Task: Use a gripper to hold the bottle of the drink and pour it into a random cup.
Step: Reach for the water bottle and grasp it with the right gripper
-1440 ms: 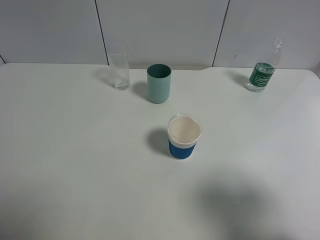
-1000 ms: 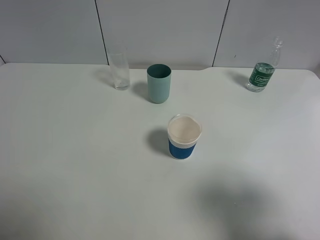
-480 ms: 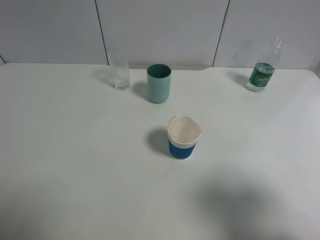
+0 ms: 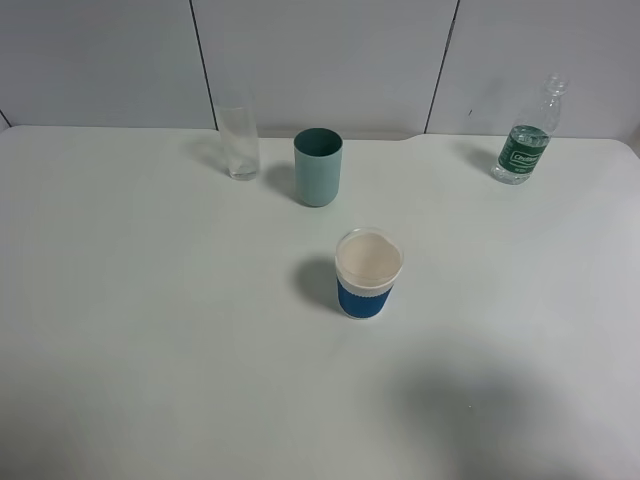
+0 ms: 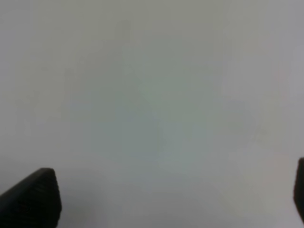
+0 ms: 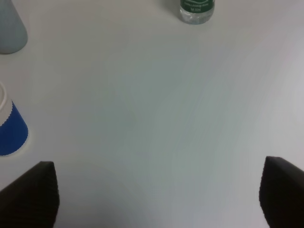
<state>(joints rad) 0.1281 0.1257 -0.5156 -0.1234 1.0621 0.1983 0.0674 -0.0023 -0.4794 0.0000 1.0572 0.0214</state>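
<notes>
The bottle of the drink (image 4: 525,148) stands upright at the table's far right, clear with a dark green label. The white cup (image 4: 368,273) with a blue band sits near the table's middle, open side up. Neither gripper shows in the exterior high view. In the right wrist view my right gripper (image 6: 156,194) is open above bare table, the bottle (image 6: 195,10) well ahead of it and the cup (image 6: 10,130) off to one side. My left gripper (image 5: 166,199) is open too, with only bare table between its black fingertips (image 5: 32,197).
A tall clear glass (image 4: 239,142) and a teal-green tumbler (image 4: 318,167) stand at the back, left of centre. The tumbler (image 6: 9,28) also shows at the right wrist view's edge. The white table (image 4: 150,320) ends at a grey panelled wall behind.
</notes>
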